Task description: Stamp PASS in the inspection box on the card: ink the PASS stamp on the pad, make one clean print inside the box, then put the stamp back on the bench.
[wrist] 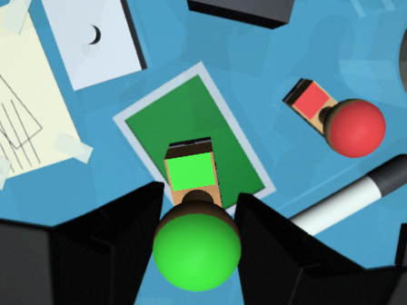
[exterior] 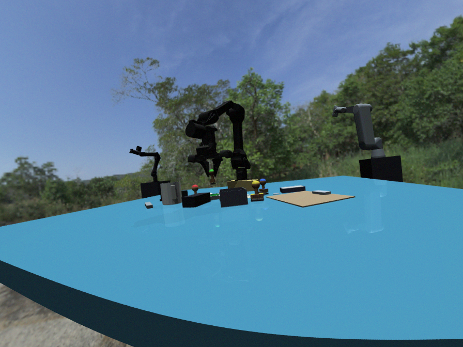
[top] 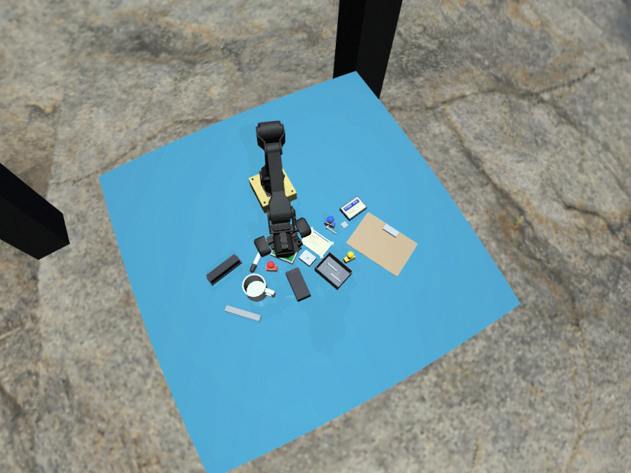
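Observation:
My gripper (exterior: 212, 174) (wrist: 200, 199) is shut on the green-knobbed stamp (exterior: 211, 171) (wrist: 196, 251), just below its knob. The stamp hangs upright in the air over the green ink pad (top: 290, 257) (wrist: 168, 115), with a gap below it in the exterior view. Its lower face is hidden. The cream card (top: 318, 243) (wrist: 50, 100) is taped down to the left of the pad in the wrist view. Ruled lines and part of a box outline show on it. The word on the stamp cannot be read.
A red-knobbed stamp (top: 271, 265) (wrist: 356, 128) and a marker (wrist: 338, 209) lie close to the pad. A white square with a crescent (top: 307, 257) (wrist: 100, 59) lies between pad and card. A black block (top: 298, 284), mug (top: 254, 288), yellow-knobbed stamp (top: 350, 255), blue-knobbed stamp (top: 329, 219) and clipboard (top: 374, 249) stand around.

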You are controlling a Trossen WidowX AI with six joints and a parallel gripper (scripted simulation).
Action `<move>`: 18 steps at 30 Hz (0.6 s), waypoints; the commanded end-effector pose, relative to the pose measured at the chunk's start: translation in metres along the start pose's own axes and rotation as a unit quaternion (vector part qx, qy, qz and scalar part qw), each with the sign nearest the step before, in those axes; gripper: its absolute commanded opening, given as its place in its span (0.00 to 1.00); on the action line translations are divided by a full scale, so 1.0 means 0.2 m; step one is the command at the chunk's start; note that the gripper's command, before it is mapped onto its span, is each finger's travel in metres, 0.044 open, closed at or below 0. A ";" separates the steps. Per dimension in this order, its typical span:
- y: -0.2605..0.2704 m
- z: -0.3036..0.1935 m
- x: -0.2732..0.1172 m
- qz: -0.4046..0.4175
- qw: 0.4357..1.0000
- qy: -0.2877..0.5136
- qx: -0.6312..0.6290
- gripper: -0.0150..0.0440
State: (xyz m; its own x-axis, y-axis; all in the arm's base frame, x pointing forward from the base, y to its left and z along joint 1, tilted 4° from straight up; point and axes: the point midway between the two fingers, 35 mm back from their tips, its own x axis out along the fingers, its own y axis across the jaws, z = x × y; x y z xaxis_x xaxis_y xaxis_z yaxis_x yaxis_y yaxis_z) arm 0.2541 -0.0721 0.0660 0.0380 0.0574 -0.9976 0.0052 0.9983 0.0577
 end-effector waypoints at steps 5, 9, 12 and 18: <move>0.00 -0.01 0.04 0.000 1.000 0.003 -0.001 0.25; 0.00 -0.01 0.05 0.000 1.000 0.003 -0.001 0.25; 0.00 -0.01 0.06 0.000 1.000 0.003 -0.001 0.25; 0.00 -0.01 0.08 0.000 1.000 0.003 -0.001 0.25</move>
State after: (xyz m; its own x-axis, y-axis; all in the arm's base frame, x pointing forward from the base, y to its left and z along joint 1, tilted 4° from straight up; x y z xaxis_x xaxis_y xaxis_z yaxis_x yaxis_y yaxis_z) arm 0.2549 -0.0717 0.0543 0.0405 0.0567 -0.9976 0.0025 0.9984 0.0568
